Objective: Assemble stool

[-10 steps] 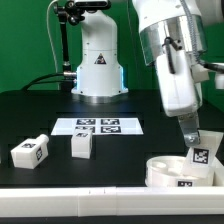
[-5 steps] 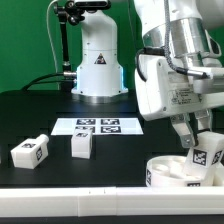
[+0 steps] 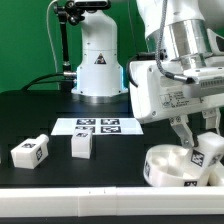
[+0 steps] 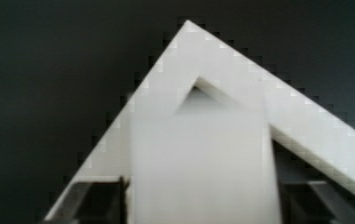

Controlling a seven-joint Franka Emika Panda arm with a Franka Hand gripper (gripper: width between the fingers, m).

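At ext. view's right, my claw (image 3: 204, 146) grips one leg (image 3: 211, 157) at seat (image 3: 163, 166) rim, nr table (image 3: 120, 160) front edge. Two spare legs (image 3: 30, 152) (image 3: 82, 145) well apart at ext. view's left; bare table between.

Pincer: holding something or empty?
Holding. The pincer is shut on a white tagged leg by the seat; the wrist view shows white plastic clamped in it. Whether the leg is seated, cannot tell.

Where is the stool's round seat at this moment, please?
The seat lies at the exterior view's lower right, just below the hand and the leg it holds.
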